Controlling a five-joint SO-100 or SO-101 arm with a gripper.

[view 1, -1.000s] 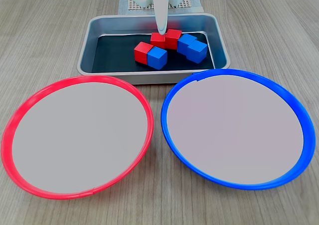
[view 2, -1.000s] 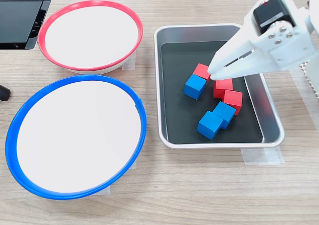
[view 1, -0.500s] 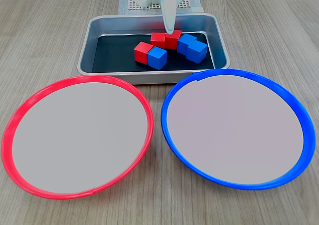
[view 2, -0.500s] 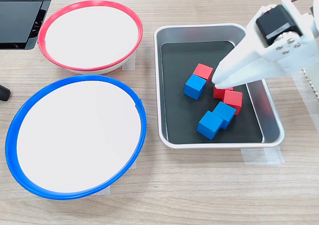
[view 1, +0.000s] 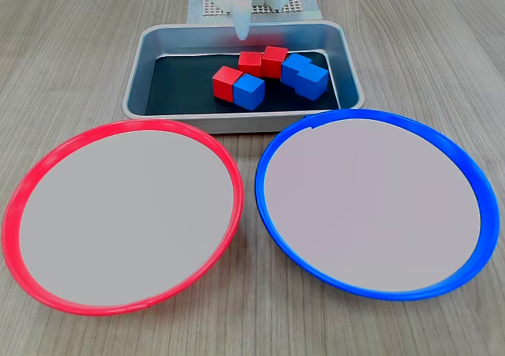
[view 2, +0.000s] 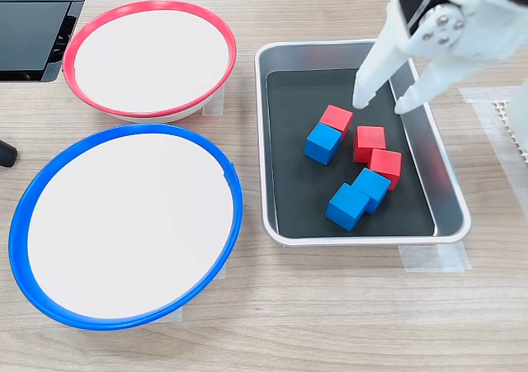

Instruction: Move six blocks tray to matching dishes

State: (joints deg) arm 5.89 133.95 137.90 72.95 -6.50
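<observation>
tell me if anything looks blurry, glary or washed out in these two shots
In a fixed view the tool is a pale smear above the tray, overexposed and soft; the blocks stay crisp. In another fixed view the tool is sharp with its fingers apart, the dishes' centres look nearly blown white, and the tray rim shows a mild sheen. Shadows are soft in both fixed views.

Front low; side high; both share tray (view 1: 237, 40).

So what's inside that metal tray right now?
The tray holds six blocks on its black bottom: three red blocks and three blue blocks. The open gripper hangs above, holding nothing. Nothing is hidden.
</observation>
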